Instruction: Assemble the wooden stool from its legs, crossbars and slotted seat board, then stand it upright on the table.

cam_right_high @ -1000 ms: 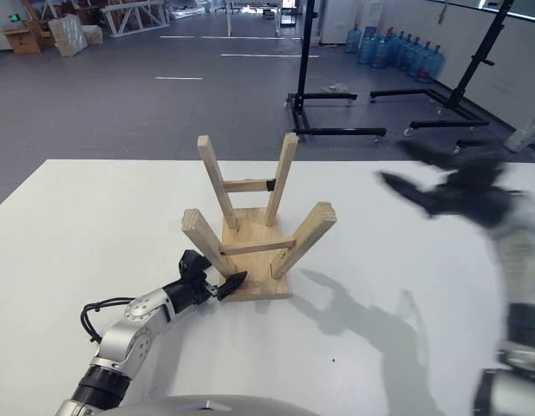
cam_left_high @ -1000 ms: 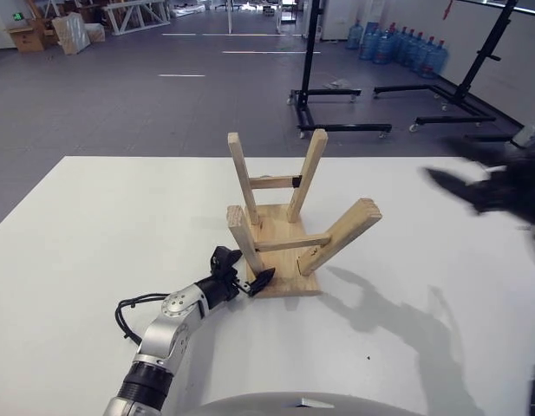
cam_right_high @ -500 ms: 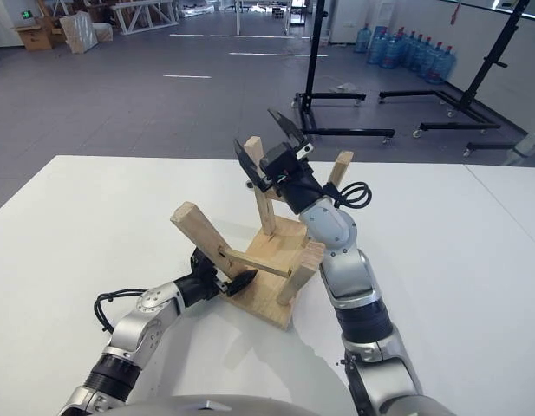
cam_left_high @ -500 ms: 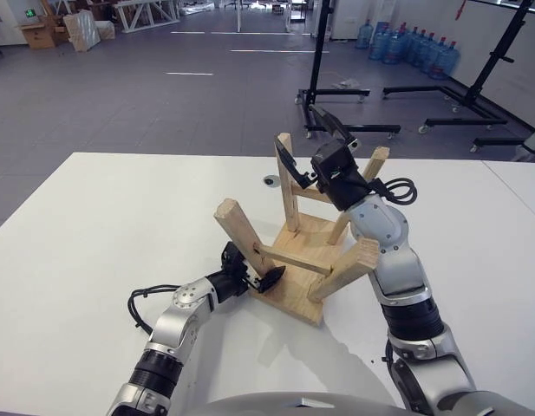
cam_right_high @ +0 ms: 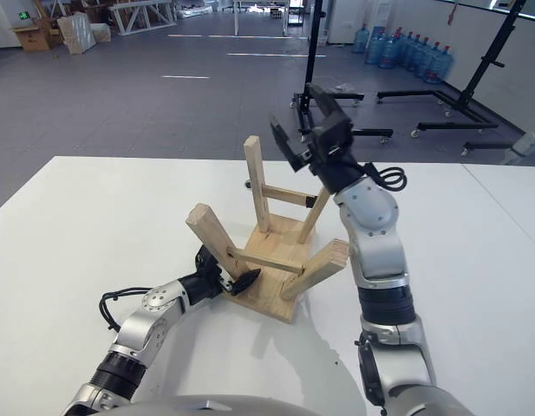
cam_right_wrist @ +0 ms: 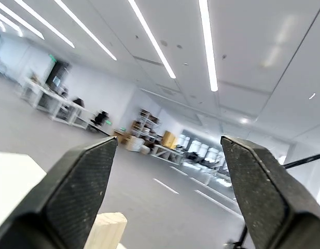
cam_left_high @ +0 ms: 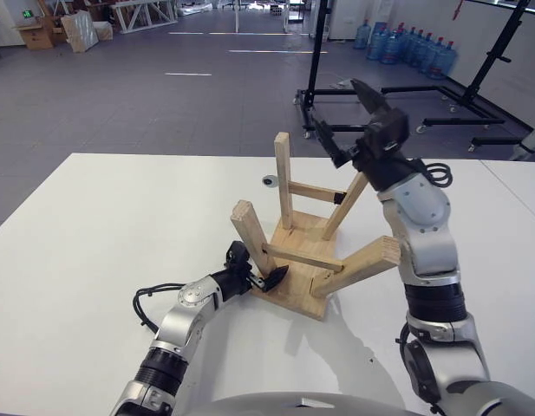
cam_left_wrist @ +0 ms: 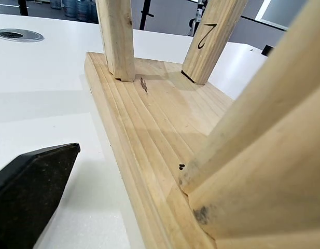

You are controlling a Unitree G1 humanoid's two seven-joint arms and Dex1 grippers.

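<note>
One spread-open right hand [cam_left_high: 336, 111] hung just above the upended stool's [cam_left_high: 303, 260] tilted rear leg [cam_left_high: 343, 206], upper right of centre; the left hand was open too.

Count for your log: one stool [cam_left_high: 306, 245], taken by parts.

- Seat board [cam_left_high: 295, 293]: one.
- Legs: four. You can tick off the far left leg [cam_left_high: 284, 178], far right leg [cam_left_high: 341, 208], near left leg [cam_left_high: 252, 236] and near right leg [cam_left_high: 358, 267].
- Crossbars you can see: two, the far crossbar [cam_left_high: 312, 191] and the near crossbar [cam_left_high: 303, 257].
- Grippers: two, the left gripper [cam_left_high: 257, 279] and the right gripper [cam_left_high: 349, 121].
- Round grey disc [cam_left_high: 269, 180] in the tabletop [cam_left_high: 94, 225]: one.
- Blue water jugs [cam_left_high: 419, 56] behind: too bunched for you to count.
</note>
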